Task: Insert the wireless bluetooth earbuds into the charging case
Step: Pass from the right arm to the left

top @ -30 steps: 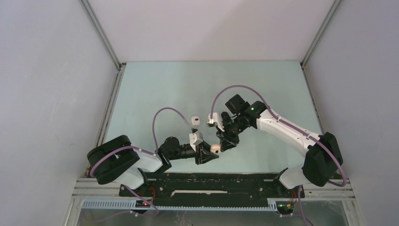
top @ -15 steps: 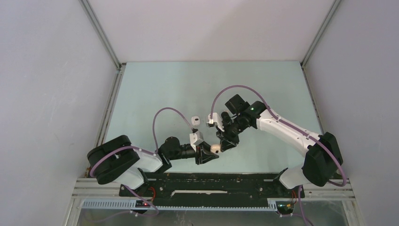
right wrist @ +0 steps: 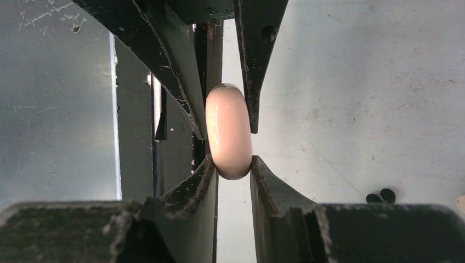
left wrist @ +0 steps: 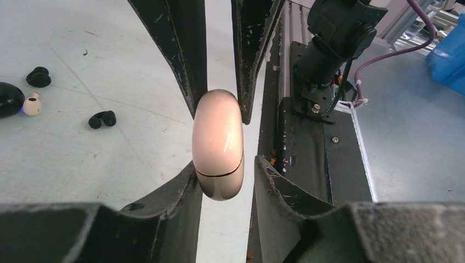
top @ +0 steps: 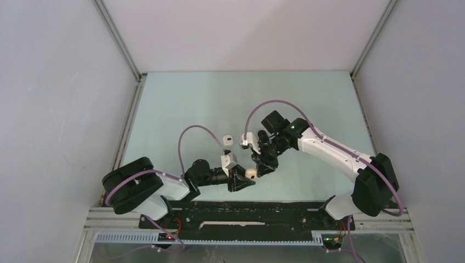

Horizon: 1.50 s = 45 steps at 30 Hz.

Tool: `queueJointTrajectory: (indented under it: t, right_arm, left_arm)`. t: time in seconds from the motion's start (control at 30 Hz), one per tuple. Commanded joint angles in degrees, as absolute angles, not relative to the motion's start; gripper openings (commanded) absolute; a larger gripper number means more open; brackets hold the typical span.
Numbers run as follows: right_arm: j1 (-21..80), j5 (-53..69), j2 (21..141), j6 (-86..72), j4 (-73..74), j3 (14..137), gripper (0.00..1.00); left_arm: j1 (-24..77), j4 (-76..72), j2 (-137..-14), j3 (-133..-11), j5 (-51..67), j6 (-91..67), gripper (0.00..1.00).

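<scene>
currently, closest in, the left gripper (left wrist: 224, 167) is part open around the lower end of a glossy pale-pink pebble-shaped charging case (left wrist: 217, 137). the right gripper (right wrist: 232, 160) pinches the same case from the opposite end, so only that tool holds it. its lid seam shows as a thin dark line and looks shut. by my reading the step in hand is getting the lid open. the next move calls for one tool to steady the base while the other works the lid end away at the seam, without the slick shell squirting out.

past the case, in the left wrist view, a small glossy black earbud (left wrist: 102, 119) lies loose at nine o'clock. a second black earbud (left wrist: 38, 77) and a tiny white earbud (left wrist: 32, 104) lie at ten o'clock, none seated. a black rounded object (left wrist: 8, 99) just beside the white one is cut off by the frame edge; i cannot tell what it is.

farther still, from above, a small white blocky object (top: 228, 141) at eleven o'clock of the case is too small to identify. the case is held clear of the pale table (top: 181, 98).
</scene>
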<state>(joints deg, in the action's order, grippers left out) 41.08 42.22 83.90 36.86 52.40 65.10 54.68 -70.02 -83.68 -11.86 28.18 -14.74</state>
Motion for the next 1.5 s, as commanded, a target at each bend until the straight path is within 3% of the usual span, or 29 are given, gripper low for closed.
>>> queueJointTrajectory:
  t: [0.0,0.27,1.0,1.47]
  right_arm:
    - [41.09,40.09,84.30,37.97,49.13,66.88,0.09]
    - [39.67,42.42,82.99,39.05,50.32,66.90,0.03]
    - [40.97,38.16,80.95,41.84,50.54,65.43,0.03]
    - [40.65,37.49,79.99,40.61,49.40,65.47,0.06]
  left_arm:
    - [55.40,-78.18,-83.91,-13.41,30.82,-15.96,0.42]
    - [54.32,-76.46,-82.28,-12.73,29.57,-15.16,0.44]
    - [52.82,-74.99,-82.23,-13.03,30.43,-15.73,0.39]
    - [52.74,-72.81,-83.16,-14.16,31.42,-15.13,0.24]
